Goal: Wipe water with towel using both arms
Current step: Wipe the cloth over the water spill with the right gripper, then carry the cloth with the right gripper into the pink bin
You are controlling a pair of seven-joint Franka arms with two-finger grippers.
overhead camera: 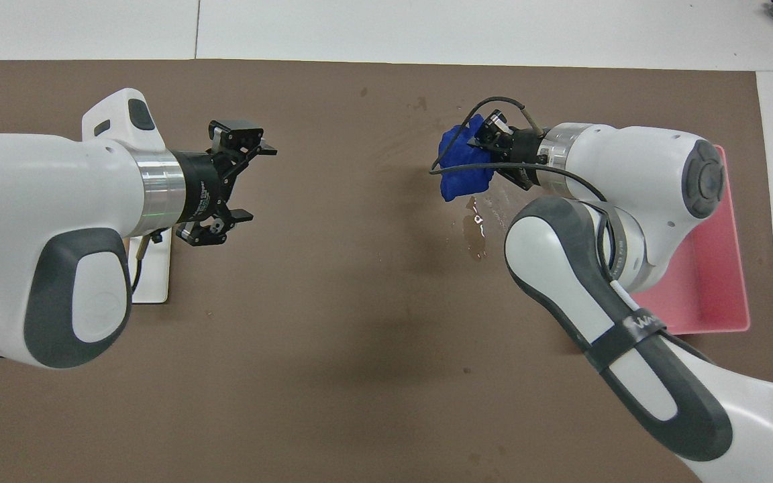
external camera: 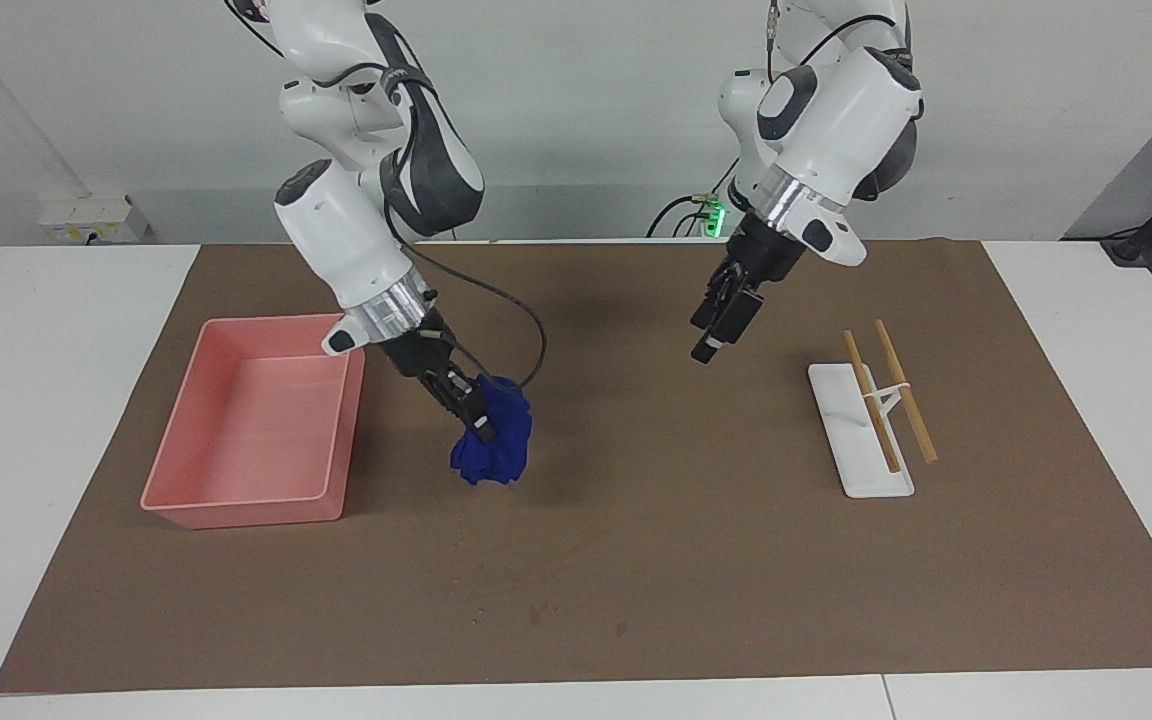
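Observation:
My right gripper [external camera: 474, 418] is shut on the dark blue towel [external camera: 496, 447], which hangs bunched from it low over the brown mat, beside the pink tray; whether it touches the mat I cannot tell. In the overhead view the towel [overhead camera: 464, 168] and right gripper [overhead camera: 479, 144] are just past a small wet patch of water [overhead camera: 475, 233] on the mat. My left gripper [external camera: 721, 325] is open and empty, raised over the mat near the white rack; it also shows in the overhead view [overhead camera: 253, 182].
A pink tray [external camera: 246, 500] sits toward the right arm's end of the table, empty. A white rack [external camera: 861, 450] with two wooden sticks [external camera: 904, 390] lies toward the left arm's end. A brown mat [external camera: 636, 560] covers the table.

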